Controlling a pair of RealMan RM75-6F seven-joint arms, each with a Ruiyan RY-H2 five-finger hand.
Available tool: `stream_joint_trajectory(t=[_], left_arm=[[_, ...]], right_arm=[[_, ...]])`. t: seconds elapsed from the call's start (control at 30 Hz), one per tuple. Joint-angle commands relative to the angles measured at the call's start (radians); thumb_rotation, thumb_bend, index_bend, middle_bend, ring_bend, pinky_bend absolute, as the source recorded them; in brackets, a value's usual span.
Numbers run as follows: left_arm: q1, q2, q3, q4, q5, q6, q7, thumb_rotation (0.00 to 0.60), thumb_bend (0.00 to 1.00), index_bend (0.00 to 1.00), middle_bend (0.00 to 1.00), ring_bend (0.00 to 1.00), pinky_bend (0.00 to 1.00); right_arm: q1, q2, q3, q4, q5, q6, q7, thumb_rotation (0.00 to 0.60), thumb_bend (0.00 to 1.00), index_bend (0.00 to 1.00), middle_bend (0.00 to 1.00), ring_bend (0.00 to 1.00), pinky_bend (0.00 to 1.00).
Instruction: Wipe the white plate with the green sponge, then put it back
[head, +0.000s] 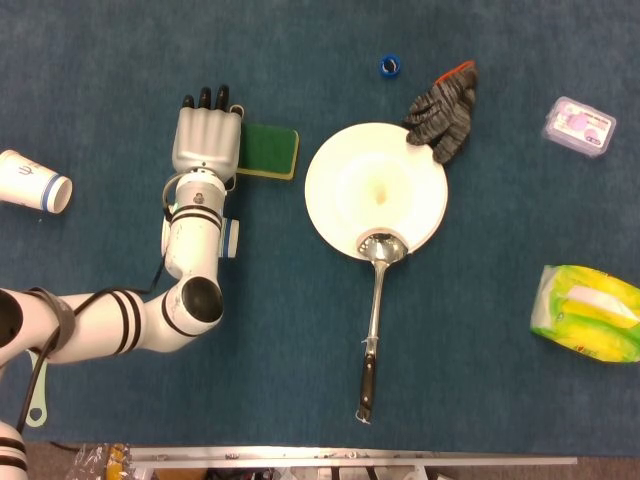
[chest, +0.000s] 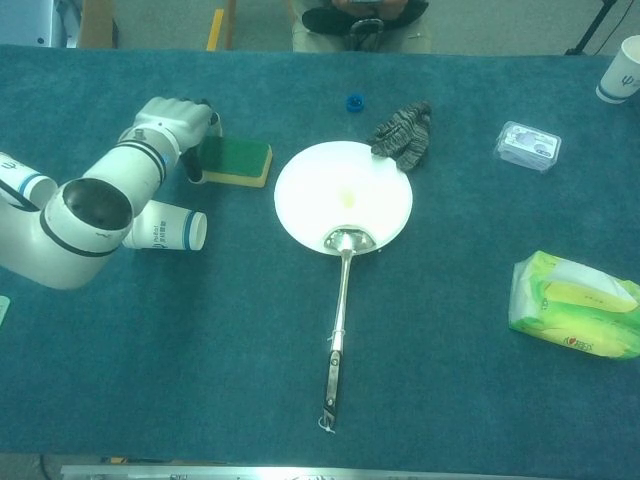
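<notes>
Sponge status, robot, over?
Left hand over green sponge's left edge, grip unclear. Right hand unseen. Ladle and glove rest on white plate.

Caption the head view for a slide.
Left hand over the left edge of the green sponge, beside a round white plate with a metal ladle resting on it.

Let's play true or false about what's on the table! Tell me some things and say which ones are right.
1. The ladle's bowl rests on the white plate. True.
2. The green sponge lies on the plate. False: it lies on the table, left of the plate.
3. A dark glove overlaps the plate's far rim. True.
4. The left hand is lifting the sponge high. False: the sponge lies flat, with the hand at its left end.
5. A paper cup lies on its side. True.
</notes>
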Motion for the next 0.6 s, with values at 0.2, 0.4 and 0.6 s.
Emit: stream_joint_trajectory(t=[0.2,0.4,0.6], left_arm=[[0.0,-0.017,-0.009,0.024,0.002,-0.009,-0.011,0.6,0.25,0.21,0.03,0.0,0.1],[-0.002,-0.026,-0.018,0.033,0.005,-0.009,-0.013,0.6,0.25,0.22,0.04,0.0,0.1],[-0.003,-0.037,-0.024,0.049,0.004,-0.015,-0.015,0.6,0.25,0.24,0.06,0.0,0.1]], right_arm=[[-0.001,0.0,0.001,0.002,0.001,0.001,0.003,0.6,0.32,0.17,0.24,0.12,0.26],[-0.003,0.0,0.003,0.005,0.003,0.002,0.005,0.6,0.32,0.17,0.24,0.12,0.26],[-0.005,0.002,0.003,0.007,0.003,0.005,0.009,0.6,0.32,0.17,0.24,0.12,0.26]])
